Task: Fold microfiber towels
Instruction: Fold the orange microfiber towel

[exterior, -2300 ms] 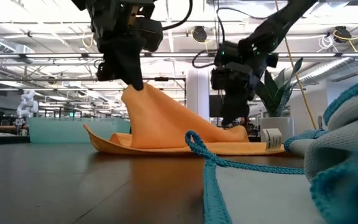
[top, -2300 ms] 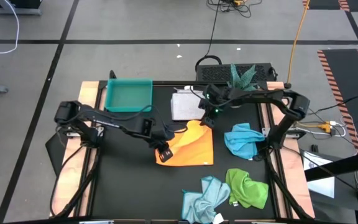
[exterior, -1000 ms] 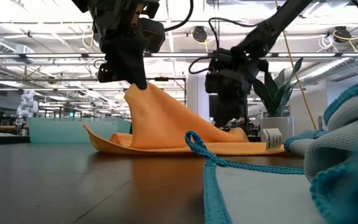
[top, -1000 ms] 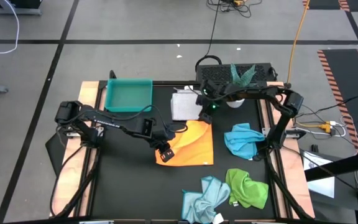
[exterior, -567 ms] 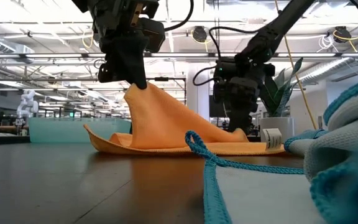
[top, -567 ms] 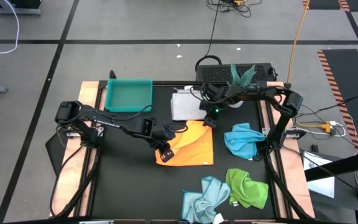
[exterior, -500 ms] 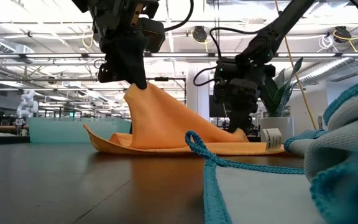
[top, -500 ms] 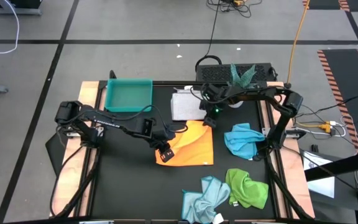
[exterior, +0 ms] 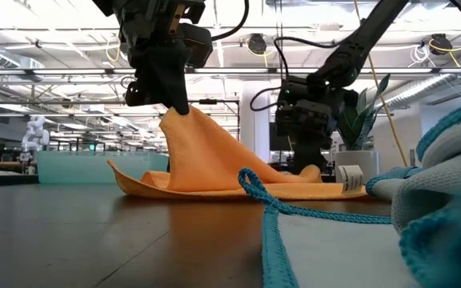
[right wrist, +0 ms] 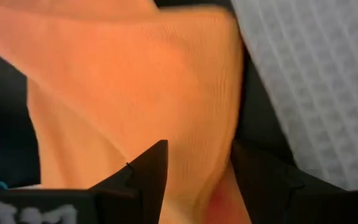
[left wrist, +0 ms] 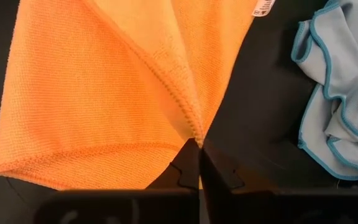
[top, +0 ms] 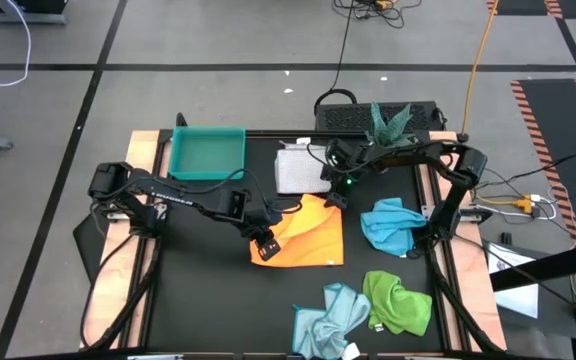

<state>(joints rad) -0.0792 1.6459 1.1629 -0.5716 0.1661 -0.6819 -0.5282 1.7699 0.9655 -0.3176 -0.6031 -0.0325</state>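
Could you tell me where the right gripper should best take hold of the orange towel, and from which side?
Probably the far corner beside the white towel, from above. The orange towel lies low there, the right gripper hangs open over it, and the left gripper holds the opposite corner raised.

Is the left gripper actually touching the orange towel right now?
Touching. In the left wrist view, the left gripper is shut on a pinched fold of the orange towel; the low view shows that corner lifted off the table.
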